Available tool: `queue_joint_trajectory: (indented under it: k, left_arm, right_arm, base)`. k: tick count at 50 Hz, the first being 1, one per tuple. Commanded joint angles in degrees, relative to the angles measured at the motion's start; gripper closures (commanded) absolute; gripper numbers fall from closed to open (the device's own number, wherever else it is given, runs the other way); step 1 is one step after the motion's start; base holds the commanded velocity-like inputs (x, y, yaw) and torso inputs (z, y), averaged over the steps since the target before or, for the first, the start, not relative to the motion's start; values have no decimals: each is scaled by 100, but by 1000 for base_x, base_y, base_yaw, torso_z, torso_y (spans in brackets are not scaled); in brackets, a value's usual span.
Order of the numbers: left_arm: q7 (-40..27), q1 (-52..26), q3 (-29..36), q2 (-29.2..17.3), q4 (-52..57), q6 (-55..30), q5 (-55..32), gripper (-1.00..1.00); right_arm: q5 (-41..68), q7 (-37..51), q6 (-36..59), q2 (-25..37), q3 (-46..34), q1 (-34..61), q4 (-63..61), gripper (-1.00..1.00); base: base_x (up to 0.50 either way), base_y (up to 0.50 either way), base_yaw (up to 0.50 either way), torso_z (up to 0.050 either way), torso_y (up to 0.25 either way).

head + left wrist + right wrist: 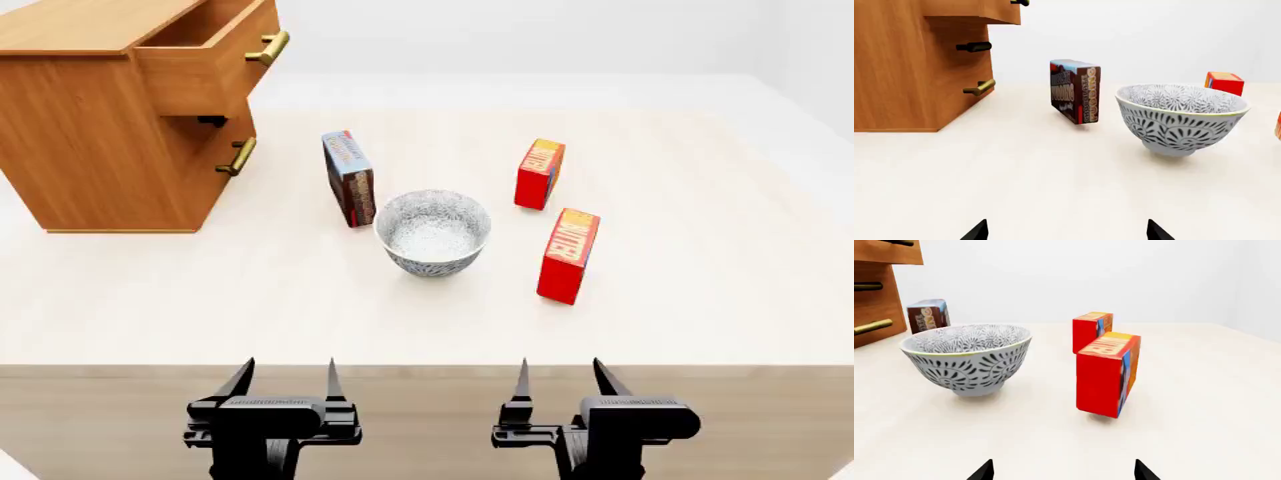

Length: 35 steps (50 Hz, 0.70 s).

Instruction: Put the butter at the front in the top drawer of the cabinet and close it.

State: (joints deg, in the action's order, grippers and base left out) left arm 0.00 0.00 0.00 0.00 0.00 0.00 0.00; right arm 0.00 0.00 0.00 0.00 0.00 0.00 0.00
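Note:
The butter at the front [570, 255] is an upright red carton with an orange face, right of the bowl; it stands nearest in the right wrist view [1106, 374]. A second identical carton [539, 173] stands behind it. The cabinet [94, 130] stands at the far left, and its top drawer [200, 75] is pulled out, showing a brass handle [267, 47]. My left gripper [287, 385] and right gripper [558, 385] hover open over the table's near edge, nothing between their fingers. The right gripper [1064, 472] faces the front butter, well short of it.
A patterned grey bowl [431, 232] sits mid-table between the cabinet and the cartons. A blue-and-brown pudding box [348, 178] stands upright just left of it. In the left wrist view the pudding box [1075, 91] and bowl [1181, 117] lie ahead, with the cabinet [907, 75] beside them.

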Motion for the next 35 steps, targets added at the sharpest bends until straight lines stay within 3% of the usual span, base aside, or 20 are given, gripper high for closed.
queue_joint_trajectory:
  k: [1, 6, 12, 17, 25, 28, 35]
  left_arm:
    - [-108, -1, 89, -88, 117, -92, -120, -100]
    - [-207, -146, 129, -236, 1009, -994, -353, -100]
    - [-545, -1086, 46, -279, 2188, -3017, -602, -100]
    - [-568, -1782, 51, -325, 2838, -3890, -879, -100]
    - [-682, -2751, 35, -429, 3308, -4587, -1111, -100]
    - [-831, -3356, 23, -487, 3442, -5072, -1112, -100]
    - [-787, -4593, 110, -691, 3419, -5355, -1132, -100]
  right_arm:
    - [79, 116, -2, 93, -109, -1, -51, -100]
    - [110, 218, 286, 228, -248, 37, -511, -100]
    - [9, 318, 1454, 296, -506, 514, -1361, -100]
    - [-96, 286, 2288, 419, -697, 980, -2220, -100]
    - [-85, 71, 3440, 624, -793, 1979, -3099, -100]
    - [-55, -33, 3837, 712, -781, 2503, -3250, -100]
    - [62, -210, 4757, 816, -706, 3617, -3413, -100]
  base:
    - [0, 0, 0, 0, 0]
    - [0, 0, 0, 0, 0]
    - [0, 0, 0, 0, 0]
    - [0, 0, 0, 0, 0]
    - [0, 0, 0, 0, 0]
    - [0, 0, 0, 0, 0]
    - [0, 0, 0, 0, 0]
